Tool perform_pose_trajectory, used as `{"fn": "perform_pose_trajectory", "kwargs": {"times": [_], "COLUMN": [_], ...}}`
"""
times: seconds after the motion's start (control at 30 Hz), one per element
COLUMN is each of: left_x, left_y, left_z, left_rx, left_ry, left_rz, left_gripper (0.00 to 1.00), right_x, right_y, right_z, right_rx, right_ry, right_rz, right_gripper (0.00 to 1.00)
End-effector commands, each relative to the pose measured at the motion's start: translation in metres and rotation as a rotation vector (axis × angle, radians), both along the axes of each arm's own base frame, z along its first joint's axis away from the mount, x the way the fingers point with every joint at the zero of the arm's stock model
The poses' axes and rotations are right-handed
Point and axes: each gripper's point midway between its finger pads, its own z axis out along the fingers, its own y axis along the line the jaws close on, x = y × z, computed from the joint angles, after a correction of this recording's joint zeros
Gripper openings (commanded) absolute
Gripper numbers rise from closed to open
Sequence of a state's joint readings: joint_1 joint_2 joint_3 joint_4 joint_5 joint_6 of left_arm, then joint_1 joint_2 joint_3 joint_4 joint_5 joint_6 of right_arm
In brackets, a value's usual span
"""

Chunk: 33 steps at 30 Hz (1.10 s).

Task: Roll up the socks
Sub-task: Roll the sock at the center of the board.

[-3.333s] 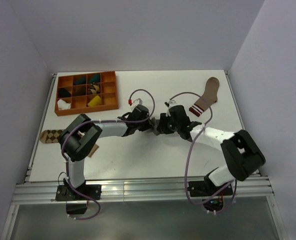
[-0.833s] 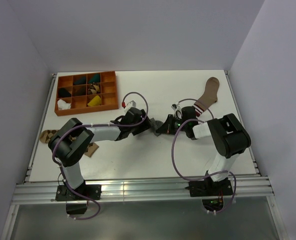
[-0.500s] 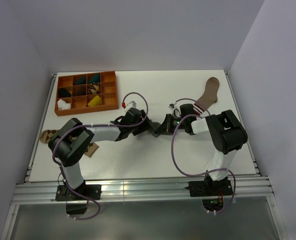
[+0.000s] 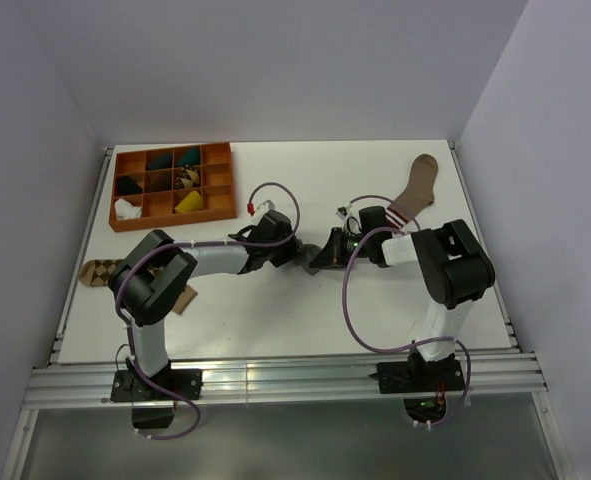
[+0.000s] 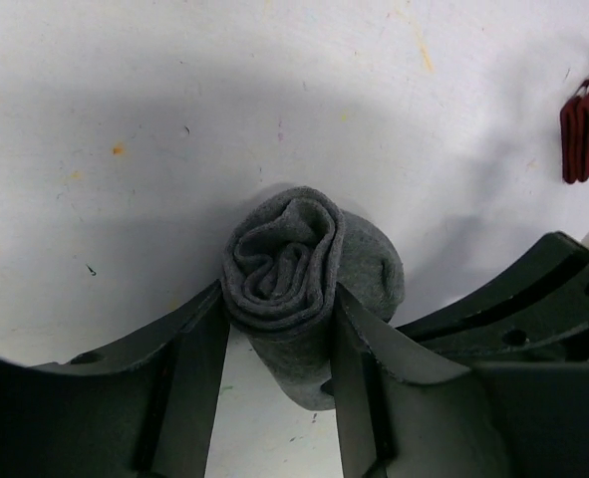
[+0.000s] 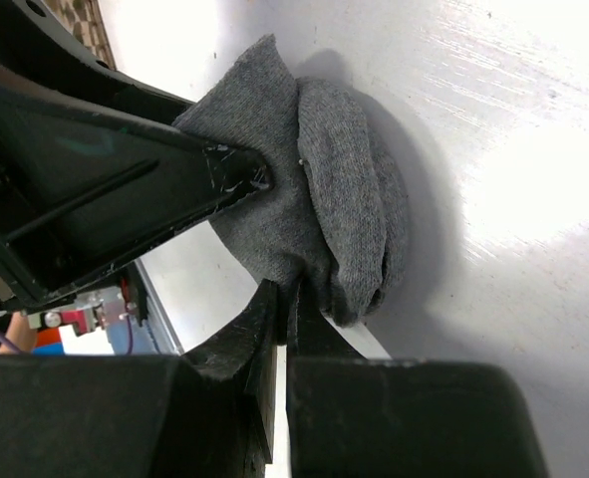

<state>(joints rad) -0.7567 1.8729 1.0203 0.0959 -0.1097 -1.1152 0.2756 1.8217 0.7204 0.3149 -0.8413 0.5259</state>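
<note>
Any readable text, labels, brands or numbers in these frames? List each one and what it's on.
None readable.
The grey sock, orange tray and striped-cuff sock show no print.
The red and blue patch at the lower left of the right wrist view is too blurred to read.

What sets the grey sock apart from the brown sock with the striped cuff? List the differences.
Shape: the grey sock is rolled into a tight bundle; the brown sock lies flat. Pattern: the grey sock is plain; the brown sock has a maroon-and-white cuff. Handling: the left gripper holds the grey sock between its fingers; the brown sock is in no gripper. Both rest on the white table.
</note>
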Motion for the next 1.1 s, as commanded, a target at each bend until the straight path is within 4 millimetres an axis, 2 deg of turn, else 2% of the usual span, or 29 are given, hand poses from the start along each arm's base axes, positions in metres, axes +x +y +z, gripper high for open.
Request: {"fn": "perform_pose_trajectory", "kwargs": {"times": [0.0,0.13,0.23,0.27,0.3,0.43,0.47,0.5,0.57,0.63,0.67,0.77,0.87,1.07], "left_x": [-0.014,-0.017,-0.018,-0.017,-0.019,-0.02,-0.018,-0.019,-0.019,-0.019,-0.019,-0.019,-0.019,-0.019], "left_y": [0.023,0.034,0.037,0.035,0.036,0.03,0.029,0.028,0.027,0.026,0.026,0.025,0.023,0.02], "left_z": [-0.036,-0.047,-0.052,-0.051,-0.054,-0.057,-0.056,-0.055,-0.054,-0.053,-0.052,-0.05,-0.051,-0.049], "left_rx": [0.128,0.188,0.215,0.215,0.223,0.238,0.235,0.237,0.242,0.252,0.254,0.25,0.252,0.251], "left_ry": [0.114,0.158,0.181,0.179,0.192,0.206,0.204,0.201,0.197,0.196,0.195,0.194,0.194,0.193], "left_rz": [0.048,0.074,0.072,0.069,0.06,0.026,0.024,0.017,0.011,0.0,-0.002,-0.009,-0.02,-0.033], "left_gripper": [0.47,0.44,0.34,0.27,0.26,0.15,0.14,0.12,0.11,0.11,0.11,0.11,0.11,0.11], "right_x": [-0.003,-0.005,-0.006,-0.005,-0.003,0.0,0.002,0.003,0.009,0.006,0.011,0.008,0.007,0.008], "right_y": [-0.018,-0.018,-0.016,-0.015,-0.015,-0.011,-0.009,-0.008,-0.008,-0.004,-0.005,0.0,0.004,0.009], "right_z": [-0.023,-0.025,-0.022,-0.02,-0.017,0.001,0.009,0.013,0.028,0.04,0.044,0.055,0.057,0.046], "right_rx": [-0.139,-0.154,-0.162,-0.16,-0.158,-0.191,-0.213,-0.229,-0.257,-0.278,-0.3,-0.32,-0.352,-0.43], "right_ry": [0.006,0.004,-0.018,-0.031,-0.052,-0.169,-0.219,-0.253,-0.34,-0.424,-0.464,-0.559,-0.618,-0.672], "right_rz": [-0.04,-0.038,-0.031,-0.029,-0.033,-0.025,-0.03,-0.025,-0.05,-0.041,-0.065,-0.054,-0.042,-0.033], "right_gripper": [0.0,0.0,0.0,0.0,0.0,0.11,0.19,0.22,0.31,0.38,0.39,0.45,0.47,0.49]}}
